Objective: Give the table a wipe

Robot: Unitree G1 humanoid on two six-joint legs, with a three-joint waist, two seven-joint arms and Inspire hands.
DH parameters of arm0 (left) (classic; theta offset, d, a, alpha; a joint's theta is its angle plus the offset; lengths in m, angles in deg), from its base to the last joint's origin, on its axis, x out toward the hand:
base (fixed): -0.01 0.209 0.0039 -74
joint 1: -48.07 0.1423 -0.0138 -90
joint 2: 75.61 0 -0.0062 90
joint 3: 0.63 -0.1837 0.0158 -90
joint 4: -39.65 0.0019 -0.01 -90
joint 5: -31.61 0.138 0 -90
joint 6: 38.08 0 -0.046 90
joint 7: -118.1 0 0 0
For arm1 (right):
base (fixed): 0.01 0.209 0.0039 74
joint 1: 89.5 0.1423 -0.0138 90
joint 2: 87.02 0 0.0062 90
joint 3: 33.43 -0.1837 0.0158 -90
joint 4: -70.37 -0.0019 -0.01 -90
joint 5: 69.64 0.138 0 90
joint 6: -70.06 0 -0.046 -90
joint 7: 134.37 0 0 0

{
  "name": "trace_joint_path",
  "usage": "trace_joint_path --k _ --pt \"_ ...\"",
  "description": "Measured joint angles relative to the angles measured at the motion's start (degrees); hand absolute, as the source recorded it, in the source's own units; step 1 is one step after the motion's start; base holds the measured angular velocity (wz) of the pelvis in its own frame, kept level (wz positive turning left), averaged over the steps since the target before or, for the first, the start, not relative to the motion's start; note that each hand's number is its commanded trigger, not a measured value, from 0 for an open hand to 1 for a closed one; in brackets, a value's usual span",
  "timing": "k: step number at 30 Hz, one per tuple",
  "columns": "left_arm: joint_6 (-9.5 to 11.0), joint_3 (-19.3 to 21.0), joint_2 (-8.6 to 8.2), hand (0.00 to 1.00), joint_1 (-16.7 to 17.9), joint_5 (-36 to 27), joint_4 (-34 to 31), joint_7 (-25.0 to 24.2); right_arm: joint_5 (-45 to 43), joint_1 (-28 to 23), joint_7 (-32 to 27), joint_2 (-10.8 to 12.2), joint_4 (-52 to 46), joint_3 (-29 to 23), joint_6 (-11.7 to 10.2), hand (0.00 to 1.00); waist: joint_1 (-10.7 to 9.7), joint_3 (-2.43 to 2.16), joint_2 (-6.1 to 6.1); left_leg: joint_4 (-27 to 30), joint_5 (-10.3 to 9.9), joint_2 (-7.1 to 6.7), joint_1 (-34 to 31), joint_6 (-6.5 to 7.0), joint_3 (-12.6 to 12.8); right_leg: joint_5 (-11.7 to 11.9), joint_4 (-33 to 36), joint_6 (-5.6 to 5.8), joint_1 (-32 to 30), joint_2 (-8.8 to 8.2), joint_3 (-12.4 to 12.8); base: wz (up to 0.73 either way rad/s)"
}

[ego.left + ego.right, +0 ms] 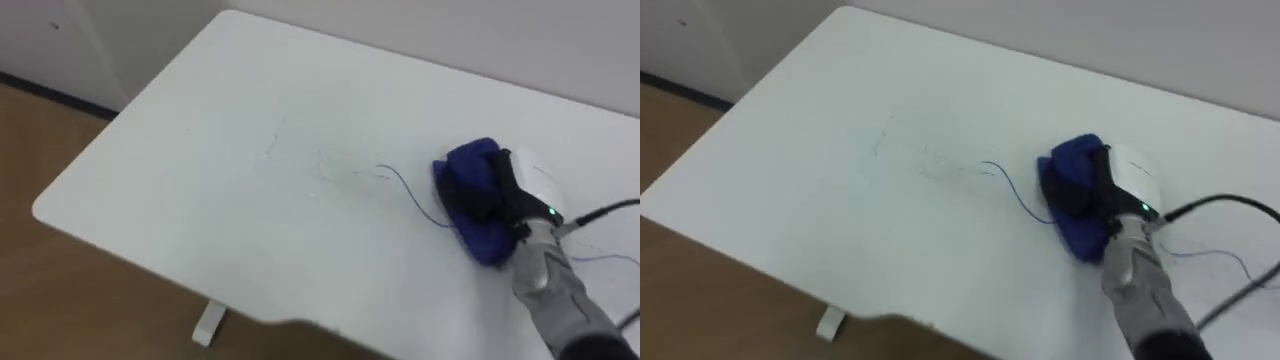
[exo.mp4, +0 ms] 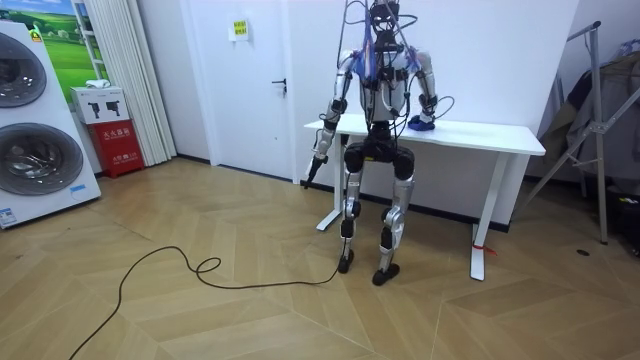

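Observation:
A white table (image 1: 200, 180) fills the eye views, and I stand at its long near side. Thin blue pen lines (image 1: 405, 190) and fainter smudged marks (image 1: 330, 170) cross its middle. A bunched blue cloth (image 1: 465, 165) lies just right of the lines. My right hand (image 1: 510, 195) rests on top of it, dark fingers curled into the folds, the white back of the hand showing. In the room view the cloth (image 2: 420, 123) sits on the tabletop (image 2: 480, 135) by my raised right arm. My left hand (image 2: 318, 152) hangs beside the table's end.
The table's left edge and near edge drop to wooden floor (image 1: 60, 300). A wall runs behind the table. In the room view, washing machines (image 2: 35, 140) and a red box (image 2: 115, 145) stand at the left, and a metal rack (image 2: 600, 100) at the right.

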Motion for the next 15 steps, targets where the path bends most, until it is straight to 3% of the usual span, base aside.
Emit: trace_joint_path --k 5,6,9,10,12,13,15 --pt "0.04 -0.22 -0.05 0.0 -2.25 -0.33 -0.18 -0.01 -0.71 4.22 0.85 -0.58 3.8 0.82 2.47 1.0 1.49 0.08 -0.17 0.0 -0.24 -0.26 -0.98 0.41 -0.26 0.23 0.45 0.22 -0.36 -0.37 0.22 -0.04" --pt "0.18 -0.21 -0.02 0.0 -3.16 0.09 -0.14 0.01 -1.21 5.57 1.59 -1.09 4.47 2.02 3.59 1.0 2.54 -0.05 -0.67 -0.02 -0.11 -0.24 -1.44 0.4 -0.13 0.29 0.7 0.13 -1.03 -0.37 0.44 -0.15" --pt "0.84 -0.69 0.05 0.0 -4.75 0.7 -0.27 0.03 -2.82 10.82 2.65 -1.36 5.85 7.53 7.84 1.0 6.85 0.27 -2.04 0.06 0.45 0.38 -3.05 0.13 1.14 0.75 1.22 -0.68 -3.52 -0.05 1.41 -0.24" --pt "0.81 -0.69 0.11 0.0 -4.9 0.67 -0.26 0.01 -3.67 12.2 2.96 -1.9 5.99 9.12 8.27 1.0 7.3 0.27 -2.69 0.14 0.58 0.48 -3.47 0.04 1.11 0.85 1.18 -0.84 -3.87 0.07 1.36 -0.09" --pt "0.61 -0.92 0.78 0.0 -5.94 0.54 -0.27 -0.24 -4.86 18.19 5.02 -1.36 6.33 15.84 9.14 1.0 9.96 1.07 -4.04 0.48 0.99 0.78 -5.08 -0.38 0.04 0.98 0.93 -1.24 -5.16 0.54 0.56 0.18" --pt "0.58 -1.13 0.93 0.0 -6.24 0.54 -0.09 -0.27 -5.18 20.09 5.25 -0.96 6.99 17.26 9.24 1.0 10.46 1.17 -4.46 0.85 1.15 0.79 -5.66 -0.49 -0.5 0.99 0.85 -1.33 -5.34 0.6 -0.07 0.35" --pt "0.46 -3.14 1.51 0.0 -7.71 0.59 -0.07 -0.41 -5.67 27.9 6.11 1.11 11.04 20.64 9.04 1.0 13.44 2.21 -5.43 0.85 1.69 0.81 -7.2 -0.86 -1.78 1.0 0.14 -1.52 -6.42 0.92 -1.67 0.44"
